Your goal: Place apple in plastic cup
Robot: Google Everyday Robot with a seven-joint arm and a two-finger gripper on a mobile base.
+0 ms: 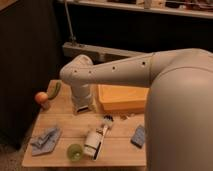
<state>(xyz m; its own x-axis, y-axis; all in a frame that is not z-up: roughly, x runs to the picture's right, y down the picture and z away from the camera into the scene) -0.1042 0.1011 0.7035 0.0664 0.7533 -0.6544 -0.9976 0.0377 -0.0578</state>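
The apple, small and orange-red, sits at the far left edge of the wooden table, beside an elongated green vegetable. The plastic cup, translucent yellowish-green, stands upright near the table's front edge, just left of a lying white bottle. My white arm reaches in from the right and bends down. My gripper hangs at its end over the middle back of the table, well to the right of the apple and above and behind the cup. It holds nothing that I can see.
A white bottle with a dark label lies on its side next to the cup. A blue-grey cloth lies front left, a blue packet front right, and a large yellow-orange tray at the back right. Dark shelving stands behind.
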